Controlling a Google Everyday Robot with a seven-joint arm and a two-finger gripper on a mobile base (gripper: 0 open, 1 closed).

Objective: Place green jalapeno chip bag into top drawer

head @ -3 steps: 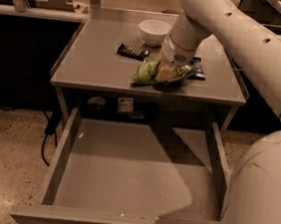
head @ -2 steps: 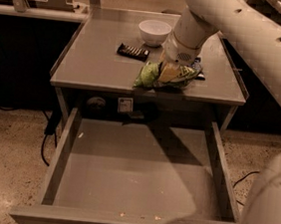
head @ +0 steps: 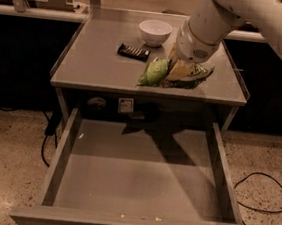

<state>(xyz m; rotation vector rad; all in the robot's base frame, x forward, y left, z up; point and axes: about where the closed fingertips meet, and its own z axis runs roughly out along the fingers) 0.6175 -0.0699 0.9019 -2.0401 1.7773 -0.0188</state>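
The green jalapeno chip bag (head: 158, 72) is crumpled, light green, and hangs at the front right of the grey table (head: 96, 59). My gripper (head: 179, 58) comes down from the upper right and is shut on the bag's top; the white wrist hides most of the fingers. I cannot tell whether the bag's lower edge touches the tabletop. The top drawer (head: 139, 179) is pulled fully out below the table's front edge, wide, shallow and grey, with nothing in it.
A white bowl (head: 155, 32) stands at the back of the table. A dark flat snack bar (head: 134, 52) lies just left of the bag. A black cable (head: 263, 192) loops on the floor right of the drawer, and another hangs at the left (head: 48, 135).
The bag and gripper have shifted slightly right along the table's front edge. The arm's large white body has left the right side of the view.
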